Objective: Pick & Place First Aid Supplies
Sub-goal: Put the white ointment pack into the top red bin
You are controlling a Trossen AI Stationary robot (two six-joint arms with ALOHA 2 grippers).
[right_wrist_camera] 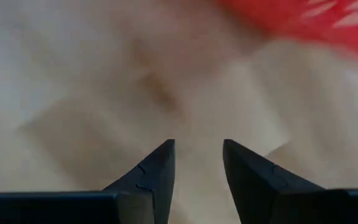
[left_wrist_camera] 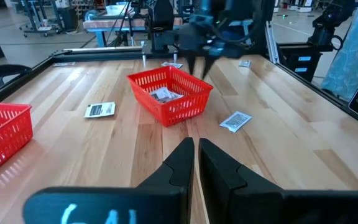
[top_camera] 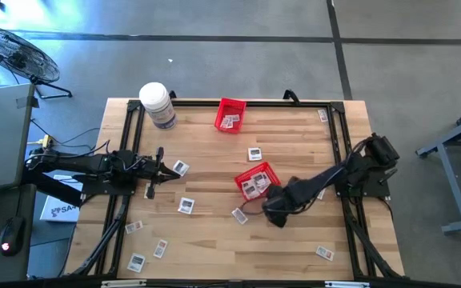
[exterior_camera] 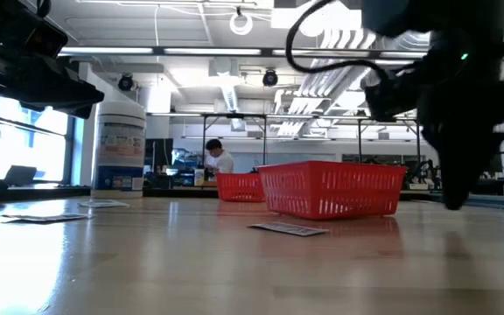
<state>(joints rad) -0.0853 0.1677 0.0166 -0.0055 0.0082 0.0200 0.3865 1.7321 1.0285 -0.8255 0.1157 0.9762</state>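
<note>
Hovering just beside the near basket [top_camera: 256,181], your right gripper [right_wrist_camera: 197,165] points down at bare tabletop [top_camera: 294,136], its fingers a little apart and holding nothing. I judge it is placed there to line up on the basket's rim, which is close by. That basket already holds a few packets, so it appears to be serving as a collecting bin.

Your left gripper [left_wrist_camera: 194,163] waits at the tabletop's 9 o'clock edge, fingers nearly together and empty, aimed across the wood toward the basket.

Counting the loose first aid supplies from near to far in the high view:
- three at the 7 o'clock corner, the nearest of them [top_camera: 137,262] by the front rail;
- one [top_camera: 324,253] at the 5 o'clock corner;
- one [top_camera: 186,206] left of centre;
- the one beside the right gripper;
- two [top_camera: 181,167] next to the left gripper;
- one [top_camera: 254,154] just past the near basket;
- one [top_camera: 322,115] at the 1 o'clock corner.

That makes eleven on the wood, counting one partly under the right arm, all flat.

You have two red mesh baskets; the far basket [top_camera: 230,114] sits at 12 o'clock with packets inside. One white jar [top_camera: 157,104] stands upright at 11 o'clock, clear of the work.
</note>
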